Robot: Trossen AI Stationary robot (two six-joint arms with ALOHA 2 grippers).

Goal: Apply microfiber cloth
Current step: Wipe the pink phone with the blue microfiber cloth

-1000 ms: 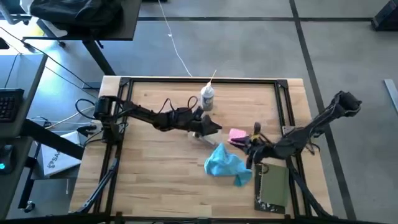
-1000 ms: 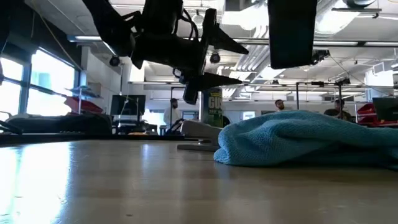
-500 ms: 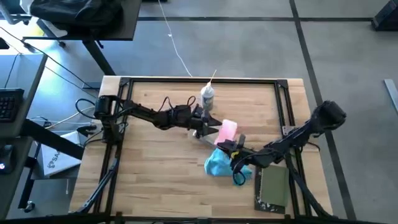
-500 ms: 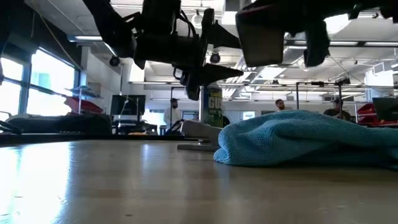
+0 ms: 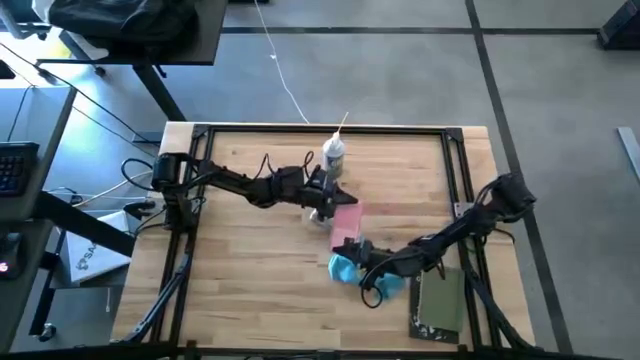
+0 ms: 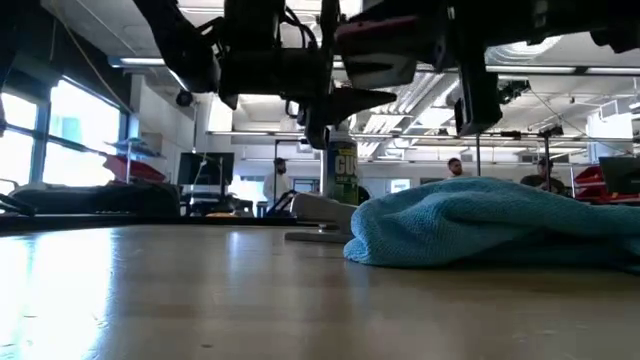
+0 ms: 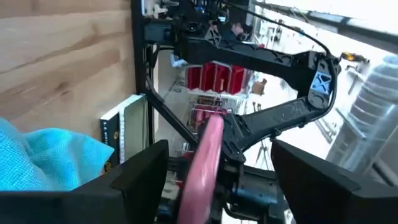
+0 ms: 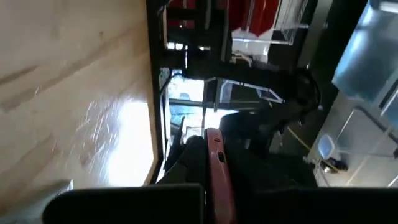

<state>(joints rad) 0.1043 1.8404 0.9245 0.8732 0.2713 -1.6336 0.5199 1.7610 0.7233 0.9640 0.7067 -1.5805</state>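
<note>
Right gripper [image 5: 345, 240], clamped on pink phone [image 5: 347, 222], has swung above microfiber cloth [image 5: 343, 267]; I present it to open-jawed left gripper [image 5: 335, 205]; wiping not begun.

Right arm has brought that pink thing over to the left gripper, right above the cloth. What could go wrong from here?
1. The right gripper holds the pink thing close to the left gripper; the two could collide.
2. The cloth lies partly under the right arm, so a descent might snag or drag it.
3. The bottle stands just behind the left gripper; a swing could tip it.
</note>
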